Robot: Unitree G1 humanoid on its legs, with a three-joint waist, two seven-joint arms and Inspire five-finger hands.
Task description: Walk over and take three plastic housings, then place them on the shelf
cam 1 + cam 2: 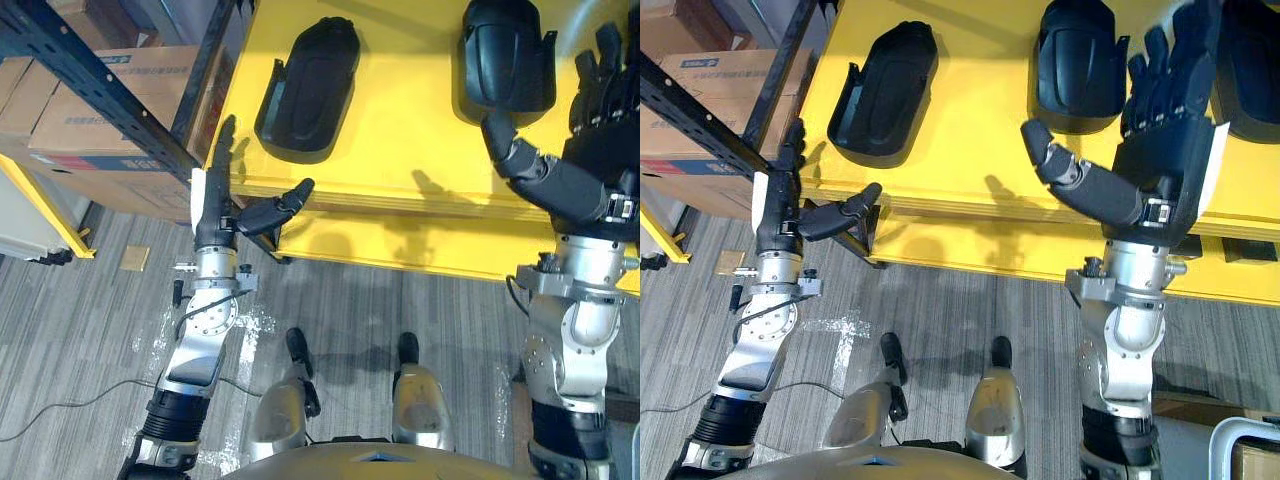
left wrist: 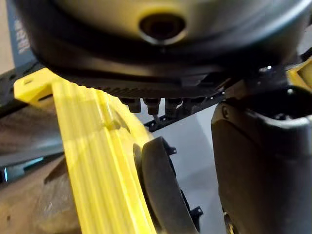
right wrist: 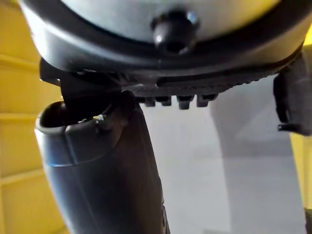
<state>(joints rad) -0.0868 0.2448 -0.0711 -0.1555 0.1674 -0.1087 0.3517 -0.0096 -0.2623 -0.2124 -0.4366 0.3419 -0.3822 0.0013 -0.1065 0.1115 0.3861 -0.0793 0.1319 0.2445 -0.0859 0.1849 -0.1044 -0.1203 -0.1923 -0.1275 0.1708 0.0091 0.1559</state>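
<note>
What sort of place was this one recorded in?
Probably a warehouse or factory storeroom: dark steel racking holds cardboard boxes, and black plastic housings lie spread out on a yellow table.

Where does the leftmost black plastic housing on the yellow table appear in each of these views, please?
Left eye view: the leftmost housing lies upper middle, beyond the left hand.
Right eye view: upper left.
Left wrist view: likely the same housing, dark and rounded, just past the table's edge.
Shared landmark: the yellow table, which the right wrist view also shows.
</note>
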